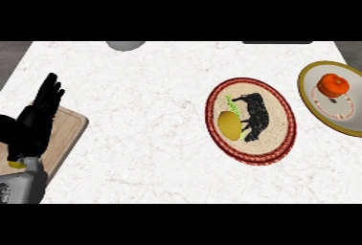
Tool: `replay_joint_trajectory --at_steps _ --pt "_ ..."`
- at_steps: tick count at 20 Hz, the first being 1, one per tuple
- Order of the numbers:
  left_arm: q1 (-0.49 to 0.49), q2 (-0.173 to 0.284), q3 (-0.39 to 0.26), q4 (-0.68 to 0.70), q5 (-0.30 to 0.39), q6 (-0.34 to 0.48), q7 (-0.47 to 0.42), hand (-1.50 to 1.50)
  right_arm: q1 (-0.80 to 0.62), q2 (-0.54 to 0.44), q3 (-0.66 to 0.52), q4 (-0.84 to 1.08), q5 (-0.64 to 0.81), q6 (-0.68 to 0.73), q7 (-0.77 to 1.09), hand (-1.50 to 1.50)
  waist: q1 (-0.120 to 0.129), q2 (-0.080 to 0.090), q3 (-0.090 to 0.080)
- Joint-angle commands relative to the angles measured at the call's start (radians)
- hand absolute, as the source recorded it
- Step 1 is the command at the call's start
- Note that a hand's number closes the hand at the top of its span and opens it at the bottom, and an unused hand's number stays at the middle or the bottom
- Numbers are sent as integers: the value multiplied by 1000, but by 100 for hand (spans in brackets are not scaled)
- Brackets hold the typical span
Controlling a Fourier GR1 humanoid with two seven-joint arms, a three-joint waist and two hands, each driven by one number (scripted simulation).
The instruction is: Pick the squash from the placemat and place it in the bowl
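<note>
Marble counter (141,95), one view, quick notes for you.

- The left hand (35,119) is at the view's left over a wooden cutting board (67,127), fingers straight and pointing up, holding nothing. It's resting, parked well apart from the mat and the bowl, so that side looks like the idle one.
- You won't see the right hand at all, so I can't tell you how its fingers are.
- A round woven placemat (276,136) with a red border and a black animal print lies right of centre. A yellow oval lump (230,123) lies on its left part, beside the print.
- The gold-rimmed bowl (302,91) sits just right of the mat, near the view's edge, with an orange ribbed round fruit (332,85) inside it.
- Where the squash is: I can't settle it. If the orange one is the squash, it already lies in the bowl as the task wants. If the yellow one is, it's on the mat.
- Mat and bowl are close together, on the right arm's side, so any carry there would be short.
</note>
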Motion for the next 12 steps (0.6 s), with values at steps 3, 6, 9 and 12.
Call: replay_joint_trajectory --at_steps 3,6,9,12 --pt "11 -5 3 7 -1 -4 -25 0 178 -90 -66 53 -88 205 -89 -150 -5 -1 0" --pt "22 7 16 25 -8 -3 -34 0 250 -101 -90 80 -125 345 -126 -150 -11 -3 1" --pt "60 -11 -13 -59 -1 -16 9 0 220 -114 -92 62 -156 361 -112 -150 6 -4 0" --pt "34 -26 -11 -43 -16 15 9 0 253 -144 -107 56 -190 413 -130 -150 2 -4 0"
